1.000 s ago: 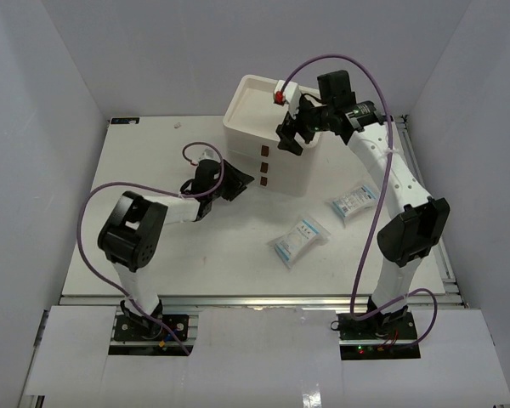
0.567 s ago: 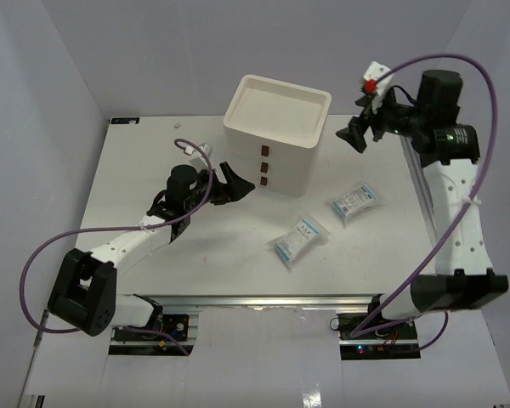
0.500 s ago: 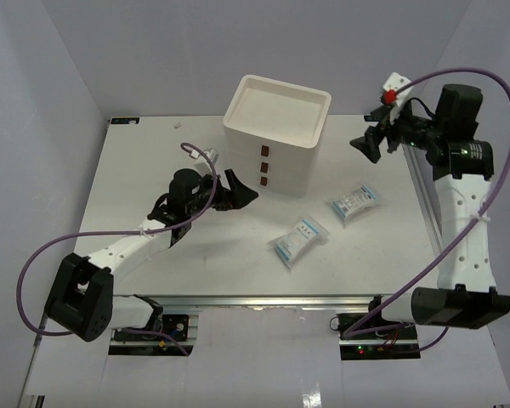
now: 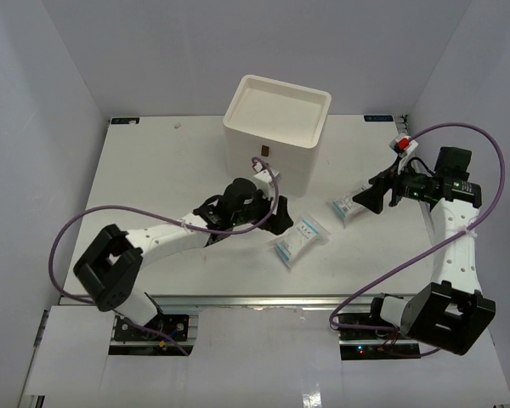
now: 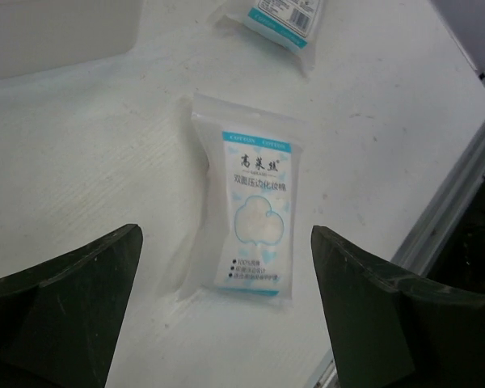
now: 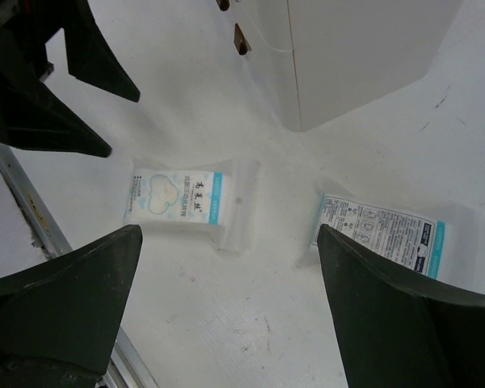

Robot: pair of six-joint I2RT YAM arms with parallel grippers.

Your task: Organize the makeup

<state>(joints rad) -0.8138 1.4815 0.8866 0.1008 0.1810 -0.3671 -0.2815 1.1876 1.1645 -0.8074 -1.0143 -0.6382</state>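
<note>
Left tool [image 4: 278,223], wide and empty, has swung from the drawer box [image 4: 276,119] to hover over the near packet [image 4: 300,240] on the table [image 4: 144,170]; right tool [image 4: 367,199], equally wide, has dropped from above the box toward the far packet [image 4: 347,206]. Left wrist: the near packet lies flat between the spread fingers [image 5: 65,299], untouched. Right wrist: both packets lie ahead, apart. Judged: two pickups are starting.

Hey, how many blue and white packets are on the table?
2. One packet lies in front of the drawer box, by the left gripper; the other packet lies to its right, near the right gripper. More may be hidden inside the box.
</note>
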